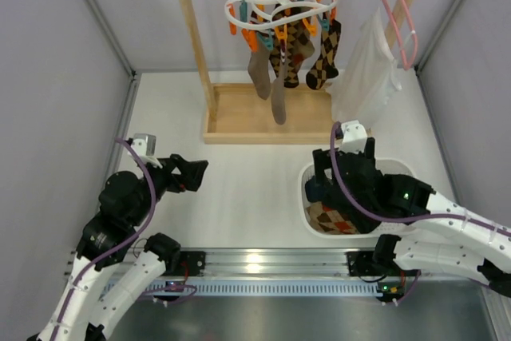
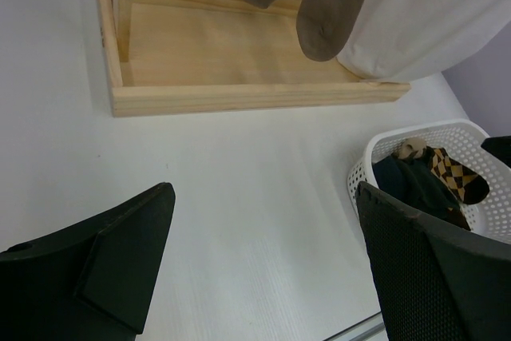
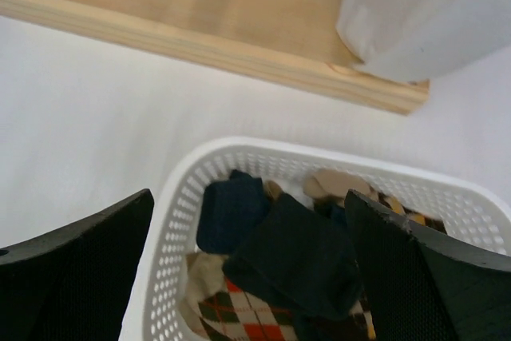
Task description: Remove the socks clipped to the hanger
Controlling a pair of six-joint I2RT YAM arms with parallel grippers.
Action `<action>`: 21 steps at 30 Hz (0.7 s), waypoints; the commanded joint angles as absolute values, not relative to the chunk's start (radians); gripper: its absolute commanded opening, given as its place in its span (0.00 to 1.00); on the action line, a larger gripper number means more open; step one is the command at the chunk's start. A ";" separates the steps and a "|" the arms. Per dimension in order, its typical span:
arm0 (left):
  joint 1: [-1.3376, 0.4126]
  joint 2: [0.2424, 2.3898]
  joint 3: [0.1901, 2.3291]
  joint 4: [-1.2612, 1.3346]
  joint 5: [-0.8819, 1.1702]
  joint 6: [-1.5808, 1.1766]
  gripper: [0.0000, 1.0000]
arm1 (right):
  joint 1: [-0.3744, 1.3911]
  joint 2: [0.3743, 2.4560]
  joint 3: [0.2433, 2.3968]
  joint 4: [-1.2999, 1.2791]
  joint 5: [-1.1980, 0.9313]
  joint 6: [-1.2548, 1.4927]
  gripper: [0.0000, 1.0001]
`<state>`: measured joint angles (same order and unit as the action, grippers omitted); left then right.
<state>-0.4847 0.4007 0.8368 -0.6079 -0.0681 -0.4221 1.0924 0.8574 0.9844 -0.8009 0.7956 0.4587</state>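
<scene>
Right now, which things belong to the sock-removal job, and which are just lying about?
Job: hanging socks, white clip hanger, binned socks, white basket.
Lying about: white garment, pink hanger, wooden rack.

**Colours and patterns**

White hanger with orange and teal clips. The hanging socks are plain tan or brown-orange-black diamonds. Pink hanger, white garment, pale wood rack. The white basket holds a navy sock and a red-cream diamond sock.
</scene>
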 commanded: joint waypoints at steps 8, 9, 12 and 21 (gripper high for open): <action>-0.488 0.400 0.821 -0.592 -0.068 -0.433 0.98 | 0.928 1.109 1.015 -0.098 0.439 0.150 0.99; -0.489 0.400 0.821 -0.592 -0.066 -0.433 0.98 | 0.837 1.146 1.063 -0.098 0.383 0.175 0.99; -0.488 0.406 0.821 -0.592 -0.058 -0.433 0.98 | 0.732 1.290 1.139 -0.058 0.282 0.132 0.96; -0.489 0.445 0.822 -0.591 -0.035 -0.430 0.98 | 0.652 1.614 1.289 0.098 0.244 0.078 0.72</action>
<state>-0.4862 0.4294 0.8276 -0.6083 -0.0502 -0.4252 0.6945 1.5810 1.2388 -0.0582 0.2966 0.0975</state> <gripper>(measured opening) 0.982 0.774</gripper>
